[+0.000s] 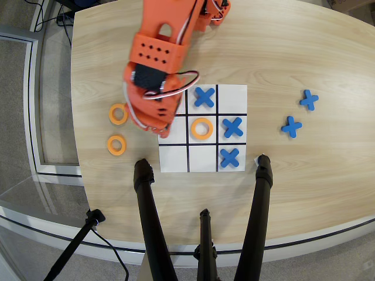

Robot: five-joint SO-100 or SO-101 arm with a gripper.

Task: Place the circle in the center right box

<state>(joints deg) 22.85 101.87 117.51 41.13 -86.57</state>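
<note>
Nearby, spare orange rings (118, 114) beside board (202, 129)

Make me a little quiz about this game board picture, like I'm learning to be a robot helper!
1. How many blue crosses lie on the board?
2. True or false: the board's middle cell holds an orange ring.
3. Where are the two spare rings in the overhead view?
A. on the board's bottom row
B. on the table, left of the board
C. stacked on the crosses

Key: 1. three; 2. true; 3. B
</note>
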